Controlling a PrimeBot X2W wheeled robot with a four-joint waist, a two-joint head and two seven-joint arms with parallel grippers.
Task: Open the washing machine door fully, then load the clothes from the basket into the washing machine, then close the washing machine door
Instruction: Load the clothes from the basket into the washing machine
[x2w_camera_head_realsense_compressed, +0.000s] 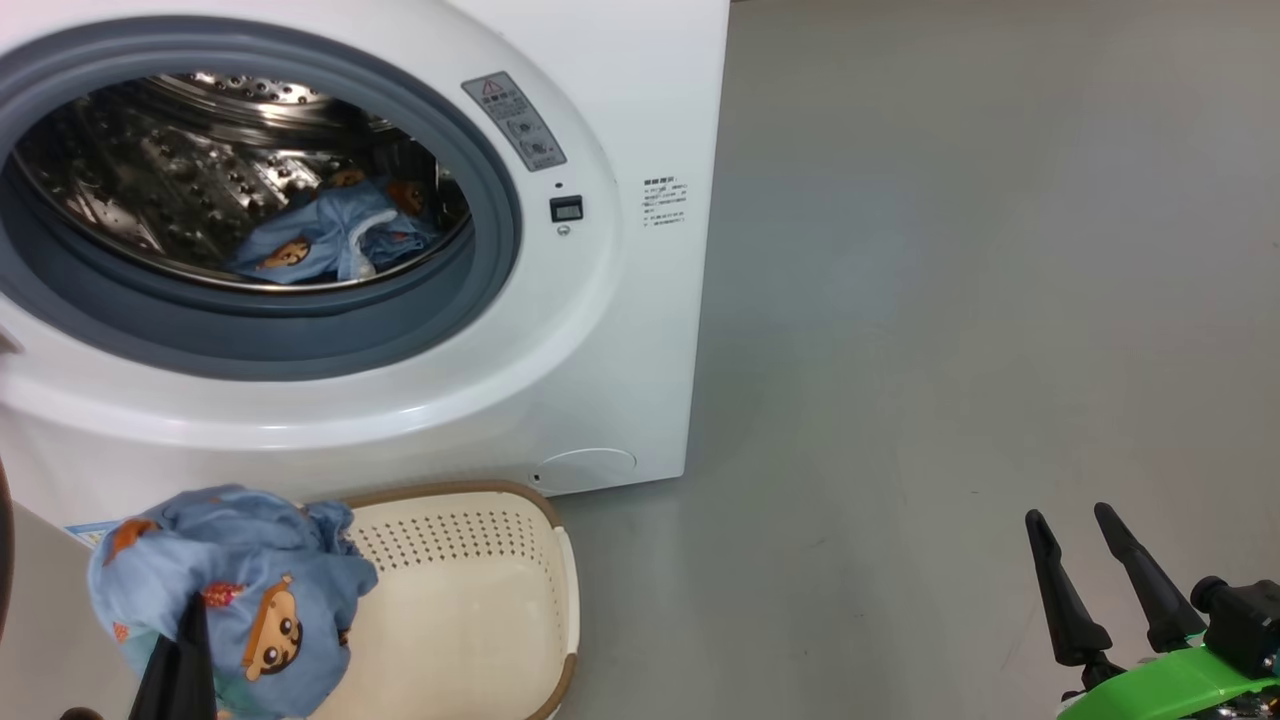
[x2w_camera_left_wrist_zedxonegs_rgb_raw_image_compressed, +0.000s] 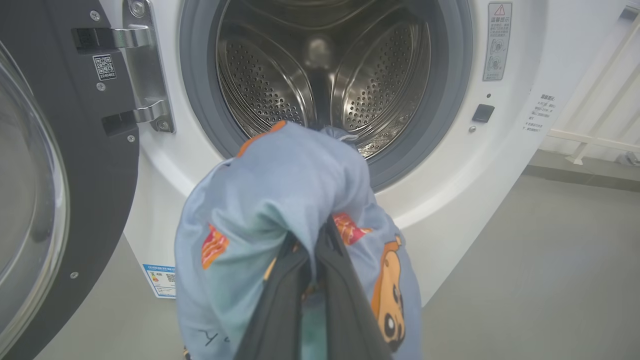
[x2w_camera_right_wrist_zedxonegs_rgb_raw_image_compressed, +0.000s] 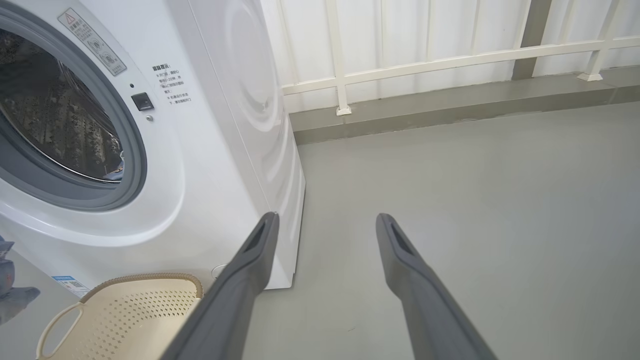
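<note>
I was mid-loading: my left tool (x2w_camera_left_wrist_zedxonegs_rgb_raw_image_compressed: 322, 242) was clenched on a blue bear-print garment (x2w_camera_left_wrist_zedxonegs_rgb_raw_image_compressed: 280, 200), held above the basket (x2w_camera_head_realsense_compressed: 566, 600) that sat on the floor (x2w_camera_head_realsense_compressed: 950, 300) against the foot of the washing machine (x2w_camera_head_realsense_compressed: 620, 330), with the door (x2w_camera_left_wrist_zedxonegs_rgb_raw_image_compressed: 105, 175) swung open and a second garment (x2w_camera_head_realsense_compressed: 330, 235) already lying in the drum (x2w_camera_head_realsense_compressed: 150, 170). Next, I judged, the bundle had to go up and past the grey seal (x2w_camera_head_realsense_compressed: 250, 345) before release, so nothing draped over the lip. My right tool (x2w_camera_head_realsense_compressed: 1070, 515) hung spread and empty.
</note>
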